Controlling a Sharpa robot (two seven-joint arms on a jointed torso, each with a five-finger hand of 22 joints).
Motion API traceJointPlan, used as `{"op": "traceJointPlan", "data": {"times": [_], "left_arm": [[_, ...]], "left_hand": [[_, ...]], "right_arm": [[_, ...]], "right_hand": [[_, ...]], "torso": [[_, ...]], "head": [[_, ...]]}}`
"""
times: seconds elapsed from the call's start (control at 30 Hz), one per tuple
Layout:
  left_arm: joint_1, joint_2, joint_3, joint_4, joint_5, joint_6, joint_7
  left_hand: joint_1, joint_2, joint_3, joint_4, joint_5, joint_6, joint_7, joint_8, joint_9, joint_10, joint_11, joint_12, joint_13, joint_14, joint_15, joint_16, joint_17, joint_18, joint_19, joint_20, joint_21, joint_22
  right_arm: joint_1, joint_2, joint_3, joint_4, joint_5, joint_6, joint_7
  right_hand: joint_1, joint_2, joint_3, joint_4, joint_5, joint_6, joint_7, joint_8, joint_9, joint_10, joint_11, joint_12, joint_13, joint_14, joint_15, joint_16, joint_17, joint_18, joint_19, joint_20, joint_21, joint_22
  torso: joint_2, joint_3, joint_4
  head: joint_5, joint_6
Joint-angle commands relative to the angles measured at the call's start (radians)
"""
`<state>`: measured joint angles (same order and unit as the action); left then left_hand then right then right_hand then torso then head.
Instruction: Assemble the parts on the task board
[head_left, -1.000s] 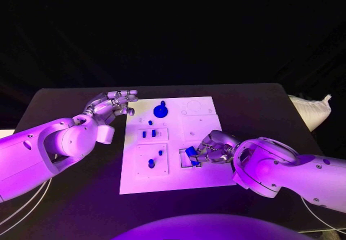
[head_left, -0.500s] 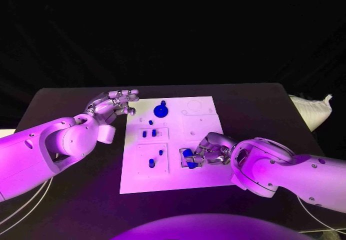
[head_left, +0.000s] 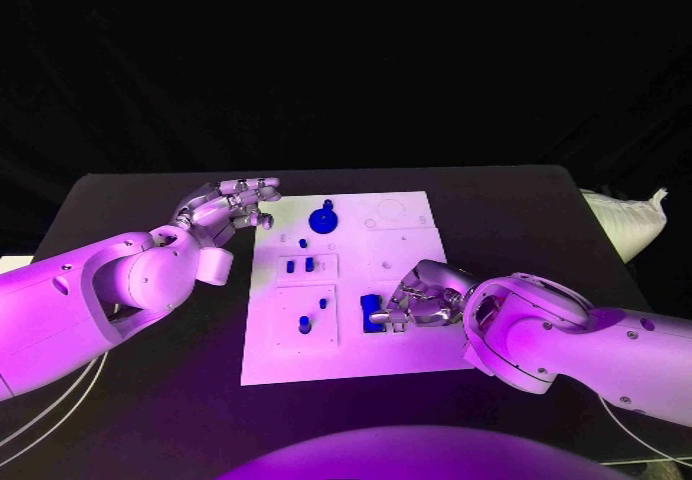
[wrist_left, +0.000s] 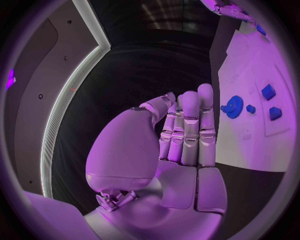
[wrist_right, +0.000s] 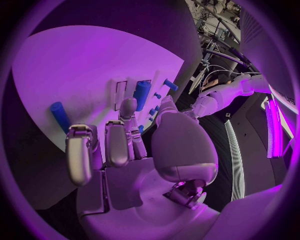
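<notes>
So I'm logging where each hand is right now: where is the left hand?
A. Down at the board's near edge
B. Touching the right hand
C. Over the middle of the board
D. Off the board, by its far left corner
D: in the head view the left hand sits over the black table beside the far left corner of the board, away from the right hand.

A black table (head_left: 548, 220) carries the white task board (head_left: 411, 240) at its middle.
</notes>
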<state>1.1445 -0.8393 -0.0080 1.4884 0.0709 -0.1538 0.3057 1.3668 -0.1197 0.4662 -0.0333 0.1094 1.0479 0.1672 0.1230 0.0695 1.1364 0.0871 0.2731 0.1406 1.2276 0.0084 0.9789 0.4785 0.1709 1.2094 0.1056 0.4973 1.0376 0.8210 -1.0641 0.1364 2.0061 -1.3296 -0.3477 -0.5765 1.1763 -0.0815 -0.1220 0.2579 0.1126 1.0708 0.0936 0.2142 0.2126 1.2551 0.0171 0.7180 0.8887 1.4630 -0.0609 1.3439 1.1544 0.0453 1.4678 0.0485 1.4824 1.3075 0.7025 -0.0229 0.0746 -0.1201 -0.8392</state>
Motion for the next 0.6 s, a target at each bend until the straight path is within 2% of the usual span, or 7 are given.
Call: {"op": "traceJointPlan", "data": {"times": [0.03, 0.07, 0.17, 0.33, 0.5, 0.6], "left_arm": [[-0.001, 0.002, 0.001, 0.003, -0.011, 0.021, 0.003], [-0.001, 0.002, 0.001, 0.003, -0.011, 0.021, 0.003], [-0.001, 0.003, 0.001, 0.002, -0.011, 0.022, 0.003], [-0.001, 0.002, 0.001, 0.002, -0.012, 0.023, 0.003], [-0.001, 0.002, 0.001, 0.001, -0.012, 0.023, 0.002], [-0.001, 0.002, 0.001, 0.001, -0.012, 0.023, 0.002]], "left_hand": [[-0.003, 0.006, -0.005, 0.000, 0.002, -0.005, 0.000, 0.005, -0.002, -0.007, 0.003, 0.003, 0.002, -0.008, -0.002, -0.006, -0.001, 0.011, -0.008, 0.001, -0.003, -0.001], [-0.003, 0.006, -0.005, 0.000, 0.002, -0.005, 0.000, 0.005, -0.002, -0.007, 0.003, 0.003, 0.002, -0.008, -0.002, -0.006, -0.001, 0.011, -0.008, 0.001, -0.003, -0.001], [-0.003, 0.006, -0.005, 0.000, 0.002, -0.005, 0.000, 0.005, -0.002, -0.007, 0.003, 0.003, 0.002, -0.008, -0.002, -0.006, -0.001, 0.011, -0.008, 0.001, -0.003, -0.001], [-0.004, 0.006, -0.006, 0.001, 0.002, -0.005, 0.000, 0.005, -0.002, -0.008, 0.003, 0.004, 0.002, -0.008, -0.002, -0.006, -0.001, 0.011, -0.008, 0.001, -0.003, -0.001], [-0.004, 0.006, -0.006, 0.001, 0.002, -0.005, 0.000, 0.005, -0.002, -0.008, 0.003, 0.004, 0.002, -0.008, -0.002, -0.006, -0.001, 0.011, -0.008, 0.001, -0.003, -0.001], [-0.004, 0.006, -0.006, 0.001, 0.002, -0.005, 0.000, 0.005, -0.002, -0.008, 0.003, 0.004, 0.002, -0.008, -0.002, -0.006, -0.001, 0.011, -0.008, 0.001, -0.003, -0.001]], "right_arm": [[-0.001, 0.002, 0.000, 0.002, -0.068, 0.028, 0.023], [-0.001, 0.003, 0.000, 0.002, -0.079, 0.033, 0.022], [-0.002, 0.012, 0.000, -0.001, -0.117, 0.034, 0.012], [-0.004, 0.017, -0.001, -0.005, -0.156, 0.015, 0.000], [-0.004, -0.007, -0.001, 0.009, -0.146, -0.018, 0.006], [0.001, -0.042, 0.000, 0.026, -0.118, -0.035, 0.012]], "right_hand": [[0.081, 0.012, 0.012, -0.037, 0.012, 0.004, -0.005, 0.001, 0.005, 0.013, -0.007, 0.013, 0.017, 0.043, 0.001, -0.005, 0.001, -0.014, 0.030, 0.003, 0.001, 0.155], [0.113, 0.018, 0.018, -0.053, 0.013, 0.007, -0.006, 0.003, 0.007, 0.019, -0.009, 0.024, 0.027, 0.043, 0.000, -0.005, 0.001, -0.015, 0.031, 0.002, 0.002, 0.157], [0.153, 0.033, 0.024, -0.072, 0.008, 0.016, -0.009, 0.008, 0.012, 0.035, -0.012, 0.051, 0.050, 0.044, -0.002, -0.003, 0.004, -0.017, 0.036, 0.000, 0.008, 0.164], [0.171, 0.059, 0.031, -0.078, 0.012, 0.023, -0.012, 0.011, 0.016, 0.049, -0.015, 0.069, 0.066, 0.045, -0.005, -0.001, 0.007, -0.018, 0.039, -0.003, 0.011, 0.168], [0.154, 0.075, 0.021, -0.057, 0.087, 0.018, -0.011, 0.006, 0.016, 0.049, -0.014, 0.060, 0.064, 0.045, -0.005, -0.001, 0.007, -0.018, 0.039, -0.004, 0.011, 0.168], [0.143, 0.081, 0.014, -0.040, 0.143, 0.000, -0.005, -0.009, 0.012, 0.051, -0.010, 0.062, 0.070, 0.046, -0.002, 0.003, 0.014, -0.018, 0.040, -0.002, 0.012, 0.170]], "torso": [[0.000, -0.0002, -0.0002], [0.000, -0.0004, 0.0003], [0.000, 0.0000, 0.0004], [0.000, -0.0004, 0.0022], [-0.001, 0.0000, -0.0018], [-0.001, -0.0003, -0.0015]], "head": [[-0.001, -0.002], [-0.002, -0.003], [-0.002, -0.004], [-0.002, -0.006], [0.000, -0.004], [-0.005, -0.001]]}}
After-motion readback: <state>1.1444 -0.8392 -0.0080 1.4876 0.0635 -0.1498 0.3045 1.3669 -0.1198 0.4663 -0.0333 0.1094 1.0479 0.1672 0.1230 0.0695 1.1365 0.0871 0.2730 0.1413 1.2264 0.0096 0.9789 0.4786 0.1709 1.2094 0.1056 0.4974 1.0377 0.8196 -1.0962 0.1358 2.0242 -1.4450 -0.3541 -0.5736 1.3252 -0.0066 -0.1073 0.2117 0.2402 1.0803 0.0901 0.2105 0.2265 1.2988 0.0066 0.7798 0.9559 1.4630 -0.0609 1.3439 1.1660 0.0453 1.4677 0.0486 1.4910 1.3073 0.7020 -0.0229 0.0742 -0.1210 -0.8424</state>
